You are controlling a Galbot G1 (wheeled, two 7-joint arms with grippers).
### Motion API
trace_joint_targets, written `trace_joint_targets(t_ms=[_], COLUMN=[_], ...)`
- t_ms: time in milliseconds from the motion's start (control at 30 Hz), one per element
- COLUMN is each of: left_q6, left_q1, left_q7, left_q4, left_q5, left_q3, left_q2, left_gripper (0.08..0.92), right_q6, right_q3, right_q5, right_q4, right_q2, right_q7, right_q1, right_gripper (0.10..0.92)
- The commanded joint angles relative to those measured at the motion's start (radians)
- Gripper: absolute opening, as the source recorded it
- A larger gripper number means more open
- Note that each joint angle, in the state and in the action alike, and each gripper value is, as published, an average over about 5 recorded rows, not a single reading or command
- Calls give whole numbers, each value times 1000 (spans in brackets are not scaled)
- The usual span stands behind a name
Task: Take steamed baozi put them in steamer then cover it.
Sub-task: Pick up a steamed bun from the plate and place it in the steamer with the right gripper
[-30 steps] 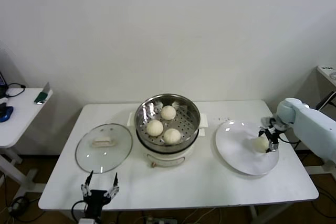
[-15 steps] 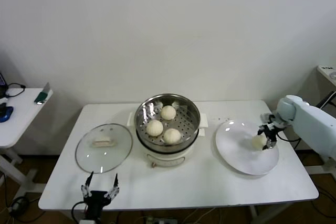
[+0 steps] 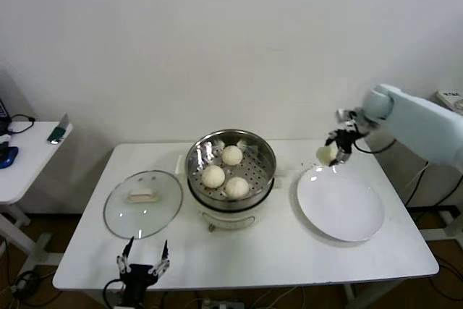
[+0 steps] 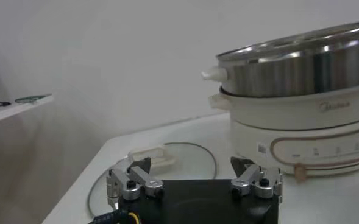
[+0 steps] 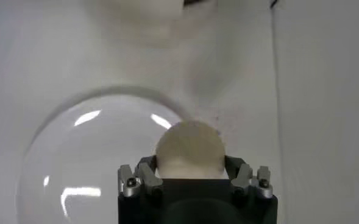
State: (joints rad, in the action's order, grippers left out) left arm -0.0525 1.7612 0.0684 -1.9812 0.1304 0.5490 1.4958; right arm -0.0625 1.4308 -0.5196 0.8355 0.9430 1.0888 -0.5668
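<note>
Head view shows the fourth round cream-white dough bun [image 3: 327, 154] clamped between the fingers of the right gripper [image 3: 335, 151], held in the air above the far rim of the flat white plate [image 3: 340, 206]. Off to that gripper's left, three more buns [image 3: 225, 171] sit in the shiny stainless-steel steamer basket [image 3: 231, 169], with the clear glass lid [image 3: 142, 203] lying on the white table [image 3: 289, 251] beyond. The left gripper [image 3: 144, 262] hangs at the table's near edge, fingers spread wide, just short of the lid.

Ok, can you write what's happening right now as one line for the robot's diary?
right gripper: holds last baozi above plate | steamer: three baozi inside | cover: on table, left of steamer | left gripper: open, parked at front edge
</note>
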Motion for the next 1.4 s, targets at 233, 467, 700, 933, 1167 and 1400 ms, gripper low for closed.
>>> trace_joint_targets(t_ms=[233, 467, 700, 933, 1167, 1400], left_q6=[-12, -21, -25, -25, -24, -24], left_q1=[17, 21, 23, 14, 6, 2], left_q7=[-4, -5, -5, -6, -5, -5], left_q4=[-25, -21, -12, -4, 2, 7], left_q5=[-5, -23, -40, -54, -64, -65], left_q3=[-2, 6, 15, 21, 22, 20], left_q2=[-17, -31, -36, -41, -44, -45], left_gripper=[823, 823, 823, 823, 823, 823], right_q6=[-117, -133, -135, -136, -131, -132], right_q3=[403, 418, 423, 420, 427, 412], right_q5=[-537, -565, -538, -474, -442, -427], right_q4=[120, 112, 76, 52, 31, 18], right_q2=[310, 403, 463, 469, 463, 454], right_q7=[-34, -57, -74, -86, -85, -103], right_q1=[-330, -289, -196, -110, -83, -68], right_gripper=[721, 724, 729, 733, 738, 744])
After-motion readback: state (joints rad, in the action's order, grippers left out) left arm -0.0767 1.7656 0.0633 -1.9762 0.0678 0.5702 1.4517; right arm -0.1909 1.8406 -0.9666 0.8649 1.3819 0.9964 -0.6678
